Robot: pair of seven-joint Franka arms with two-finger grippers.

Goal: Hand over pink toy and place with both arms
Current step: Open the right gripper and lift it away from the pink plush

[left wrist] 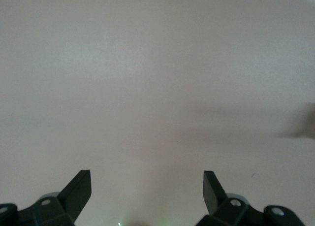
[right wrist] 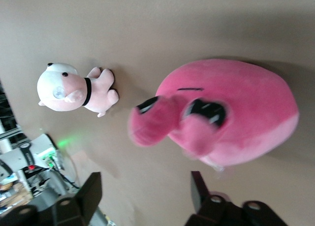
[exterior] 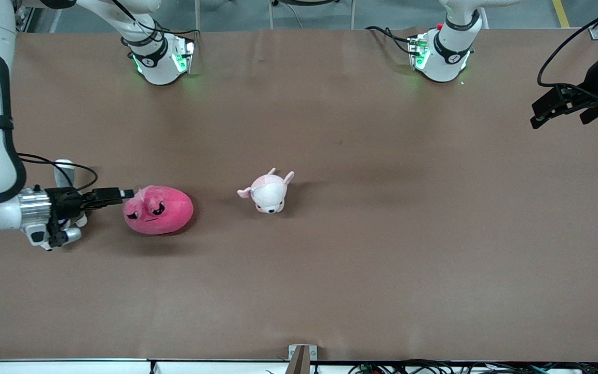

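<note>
front view: right hand (exterior: 127, 193) open beside pink toy (exterior: 159, 210); left hand (exterior: 543, 115) waits open.

Right end effector (exterior: 126, 193) raised near pink toy (exterior: 158, 210) on tabletop (exterior: 382, 259). Small pale plush (exterior: 268, 191) nearby. Left end effector (exterior: 540, 117) waits at its end.

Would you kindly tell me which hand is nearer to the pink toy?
The right. The right hand, open, is raised near the pink toy at its own end of the table. The left hand, open, waits over the table's other end.
</note>
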